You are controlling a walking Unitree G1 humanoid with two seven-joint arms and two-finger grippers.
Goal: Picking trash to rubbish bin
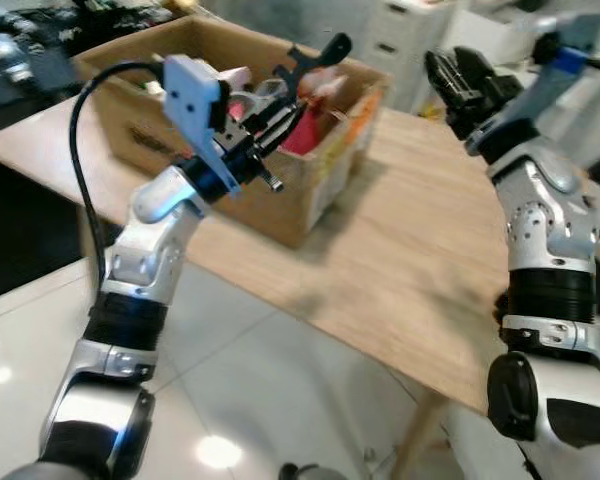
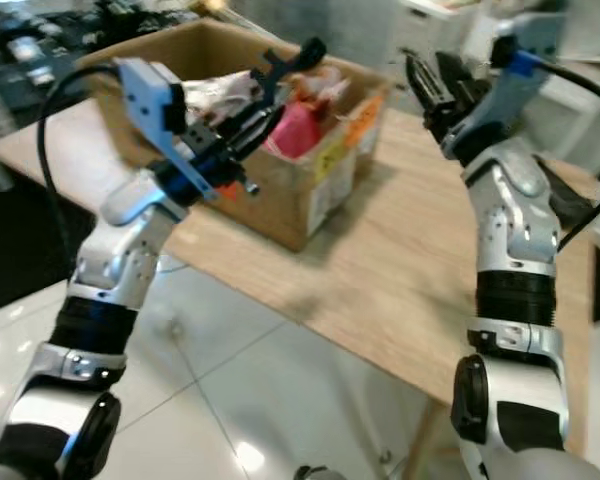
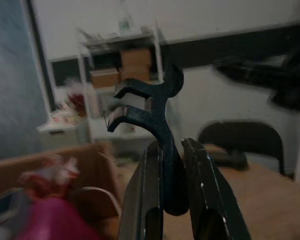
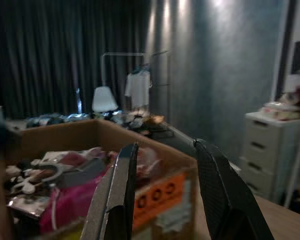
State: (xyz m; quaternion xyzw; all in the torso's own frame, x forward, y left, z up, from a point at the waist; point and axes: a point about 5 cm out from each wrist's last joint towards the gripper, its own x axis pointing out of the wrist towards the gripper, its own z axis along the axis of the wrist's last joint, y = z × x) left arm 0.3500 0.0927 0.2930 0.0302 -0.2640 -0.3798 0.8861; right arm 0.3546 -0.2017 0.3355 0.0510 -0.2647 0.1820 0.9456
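My left gripper (image 1: pixel 280 108) is shut on a dark forked plastic piece (image 1: pixel 315 57), held up over the open cardboard box (image 1: pixel 310 190) on the wooden table (image 1: pixel 410 270). In the left wrist view that forked piece (image 3: pixel 155 107) stands clamped between the two black fingers (image 3: pixel 147 200). The box holds pink and white trash (image 1: pixel 305 125). My right gripper (image 1: pixel 450 85) is raised to the right of the box, open, with nothing between its fingers (image 4: pixel 115 200); in the right wrist view the box (image 4: pixel 160 190) lies just beyond it.
The table's near edge (image 1: pixel 310 320) runs diagonally above a glossy white floor (image 1: pixel 240 400). A white drawer unit (image 1: pixel 400 40) stands behind the table. Dark clutter (image 1: pixel 20 50) lies at the far left.
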